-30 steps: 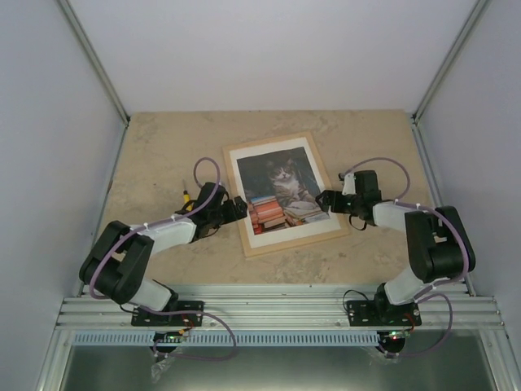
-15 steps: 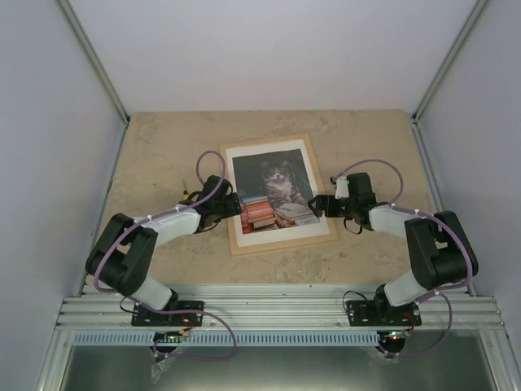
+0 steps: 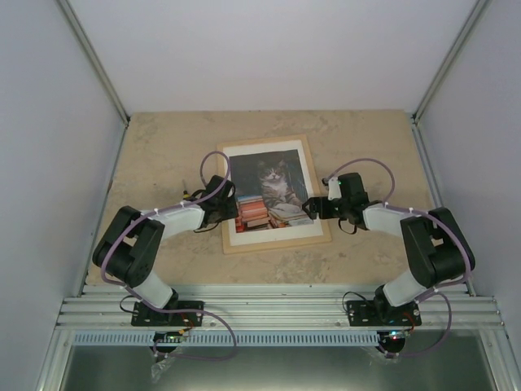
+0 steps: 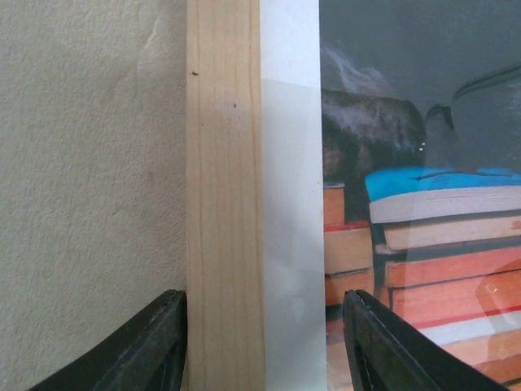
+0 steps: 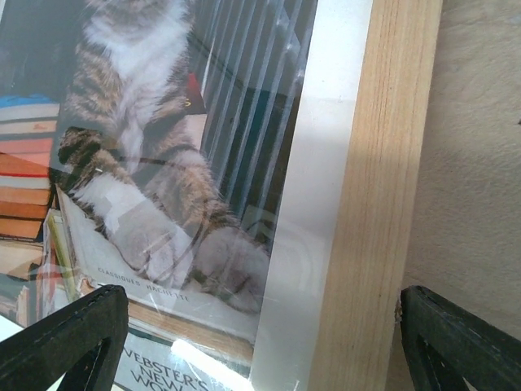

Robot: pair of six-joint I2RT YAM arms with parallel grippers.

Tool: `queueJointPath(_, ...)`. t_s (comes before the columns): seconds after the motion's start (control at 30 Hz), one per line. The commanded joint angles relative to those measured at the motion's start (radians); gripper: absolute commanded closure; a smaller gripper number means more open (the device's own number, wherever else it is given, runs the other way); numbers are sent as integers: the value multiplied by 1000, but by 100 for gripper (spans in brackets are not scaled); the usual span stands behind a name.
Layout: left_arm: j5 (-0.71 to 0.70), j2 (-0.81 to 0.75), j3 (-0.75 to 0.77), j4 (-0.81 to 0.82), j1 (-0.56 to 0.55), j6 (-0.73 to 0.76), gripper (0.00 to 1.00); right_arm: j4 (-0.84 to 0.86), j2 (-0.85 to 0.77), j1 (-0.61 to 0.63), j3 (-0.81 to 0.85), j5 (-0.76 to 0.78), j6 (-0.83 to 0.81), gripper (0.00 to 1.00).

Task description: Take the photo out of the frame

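The pale wood frame (image 3: 277, 245) lies flat on the table with the photo (image 3: 269, 191) of a cat among books inside it, under glass. My left gripper (image 3: 230, 208) straddles the frame's left rail (image 4: 224, 204). One finger (image 4: 155, 346) sits against the wood's outer edge and the other hovers over the photo (image 4: 423, 163), so the jaws stand apart. My right gripper (image 3: 313, 208) stands open across the right rail (image 5: 383, 163). Its outer finger (image 5: 460, 342) is beside the wood and its inner finger lies over the photo (image 5: 146, 122).
A small yellow-and-black tool (image 3: 186, 193) lies on the table behind my left arm. Grey walls close in both sides and the back. An aluminium rail (image 3: 277, 309) runs along the near edge.
The frame has slid to the left and turned slightly. Both grippers moved left with it. The left jaws have narrowed around the left rail; the right jaws kept their width.
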Motion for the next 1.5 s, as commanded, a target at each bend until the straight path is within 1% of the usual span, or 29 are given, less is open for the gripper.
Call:
queueJointPath(0.0,-8,-3,19,-40,-2,9,48,-3,22,27,31,-8,-20,9)
queueJointPath(0.17,-25,-8,30,-72,-3,23,57,-10,33,48,41,9,-27,9)
queueJointPath(0.53,-76,-28,52,-129,-3,26,87,-36,26,86,60,51,-51,8)
queueJointPath(0.7,-116,-55,70,-170,-3,24,94,-58,-21,87,56,89,-56,3)
queueJointPath(0.83,-147,-91,93,-205,-2,9,96,-58,-98,105,39,134,-64,2)
queueJointPath(0.93,-156,-108,107,-225,-3,0,98,-95,-154,140,34,173,-92,2)
queueJointPath(1.07,-163,-122,134,-266,-3,-12,100,-139,-245,233,30,275,-144,2)
queueJointPath(1.2,-191,-147,158,-306,-3,-19,100,-189,-309,339,23,328,-189,2)
queueJointPath(1.47,-192,-232,166,-316,-3,-25,100,-194,-394,637,-10,538,-268,2)
